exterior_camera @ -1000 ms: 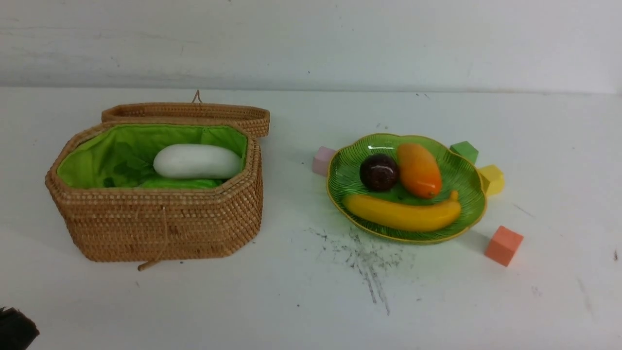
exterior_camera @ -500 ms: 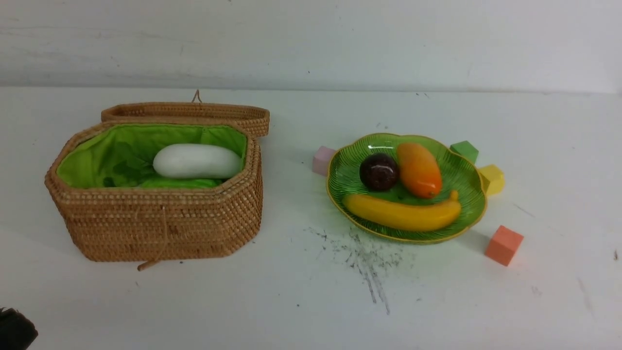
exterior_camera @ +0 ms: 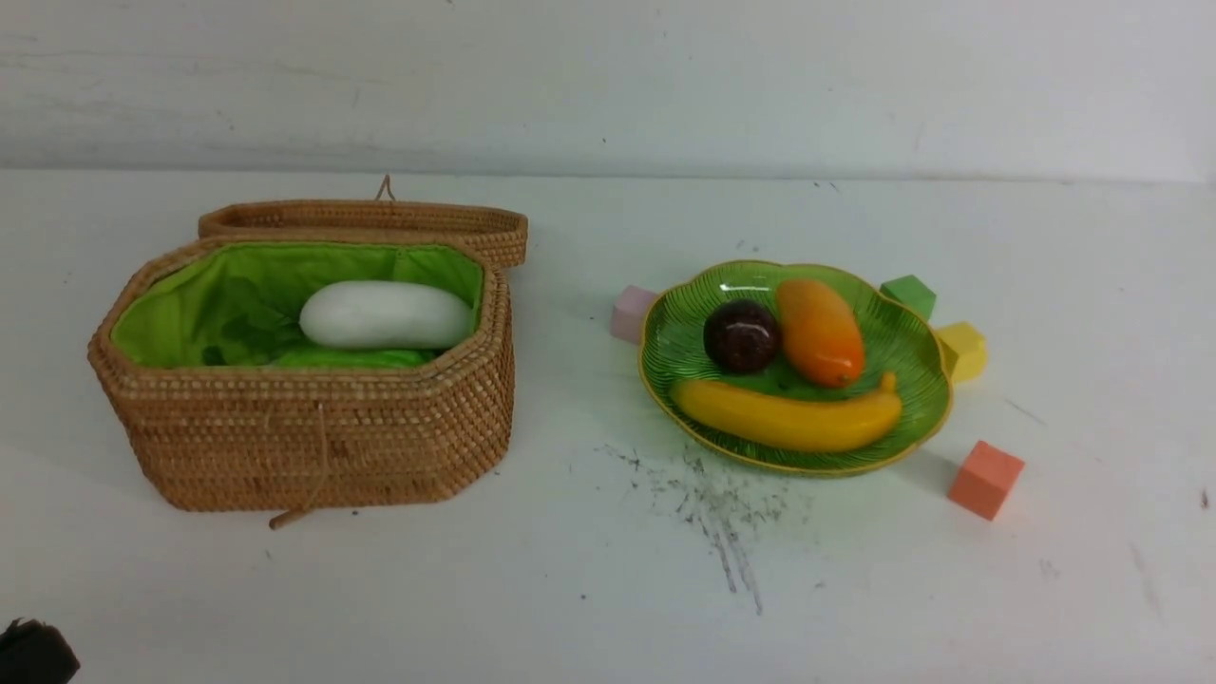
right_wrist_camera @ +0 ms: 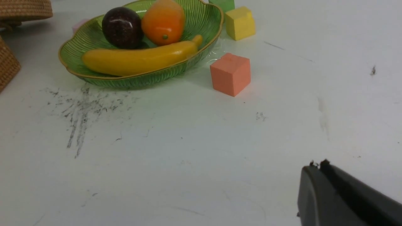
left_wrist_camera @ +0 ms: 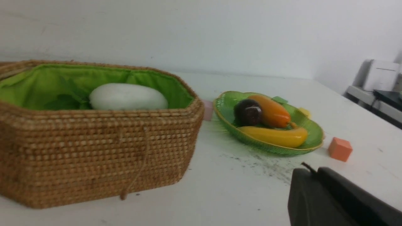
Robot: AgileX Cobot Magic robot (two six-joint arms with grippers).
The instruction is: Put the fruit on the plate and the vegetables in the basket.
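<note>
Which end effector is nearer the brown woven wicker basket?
Left. The left end effector sits low in front of the brown woven wicker basket; the right end effector is across the table, in front and to the right of the green plate.

A white table point(exterior_camera: 855, 608) carried four small cubes: a pink cube point(exterior_camera: 629, 313), a green cube point(exterior_camera: 909, 294), a yellow cube point(exterior_camera: 962, 351) and an orange cube point(exterior_camera: 984, 479). The orange one stood alone nearer the front. Dark scuff marks point(exterior_camera: 708, 503) smeared the tabletop. In the left wrist view, a pale box point(left_wrist_camera: 381, 74), perhaps a printer, sat beyond the table's edge.
</note>
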